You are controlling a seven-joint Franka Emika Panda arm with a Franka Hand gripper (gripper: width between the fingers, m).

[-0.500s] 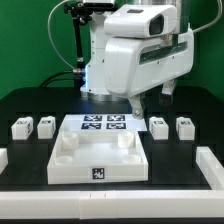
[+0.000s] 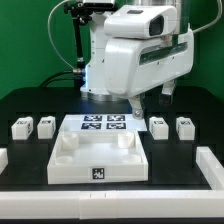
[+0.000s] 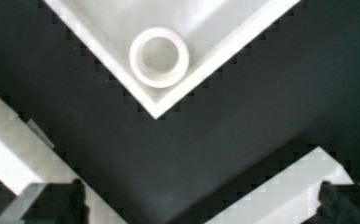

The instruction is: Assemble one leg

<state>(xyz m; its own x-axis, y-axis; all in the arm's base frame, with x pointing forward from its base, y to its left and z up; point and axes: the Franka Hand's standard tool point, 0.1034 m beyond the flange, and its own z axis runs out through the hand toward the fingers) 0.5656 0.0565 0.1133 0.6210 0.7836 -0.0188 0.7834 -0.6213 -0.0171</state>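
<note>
Four small white legs with marker tags stand on the black table. Two are at the exterior view's left (image 2: pixel 20 127) (image 2: pixel 45 125) and two at its right (image 2: pixel 158 125) (image 2: pixel 184 127). The large white square piece with corner sockets (image 2: pixel 100 158) lies in front of them. My gripper (image 2: pixel 140 104) hangs above the table in front of the right pair and touches nothing. In the wrist view the gripper (image 3: pixel 198 205) is open and empty, with dark fingertips (image 3: pixel 52 205) at each side. A corner of the square piece with a round socket (image 3: pixel 157 55) shows ahead. No leg shows in the wrist view.
The marker board (image 2: pixel 103 124) lies between the two pairs of legs, behind the square piece. Low white walls border the table at the exterior view's left (image 2: pixel 3 158), right (image 2: pixel 210 165) and front (image 2: pixel 100 204). The arm's white body (image 2: pixel 140 55) fills the back.
</note>
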